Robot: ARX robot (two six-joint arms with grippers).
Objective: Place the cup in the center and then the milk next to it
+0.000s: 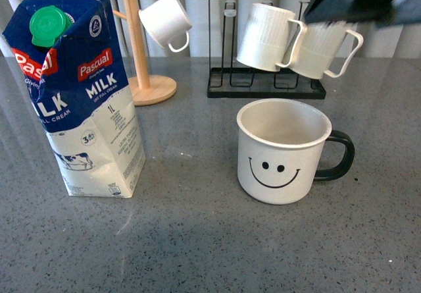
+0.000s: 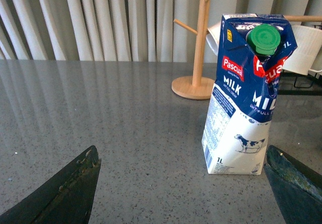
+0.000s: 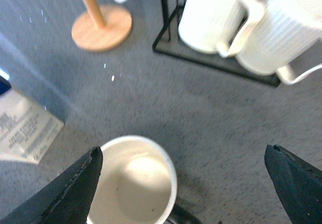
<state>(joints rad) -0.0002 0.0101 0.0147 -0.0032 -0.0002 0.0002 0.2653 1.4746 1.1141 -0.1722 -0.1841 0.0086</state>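
Hidden or unclear: in the front view the right arm is only a dark block, cut off at the top corner and covering part of a ribbed mug. The right wrist view is blurred.
Right end effector: fingers spread wide, holding nothing, hanging above the cup.
Left end effector: fingers wide apart, empty, low over the worktop, milk ahead.
Cup: upright right of centre, smiley facing the camera, handle pointing right, inside bare.
Milk: upright at left, green cap on, well apart from the cup.
Behind: black rack, wooden mug tree.
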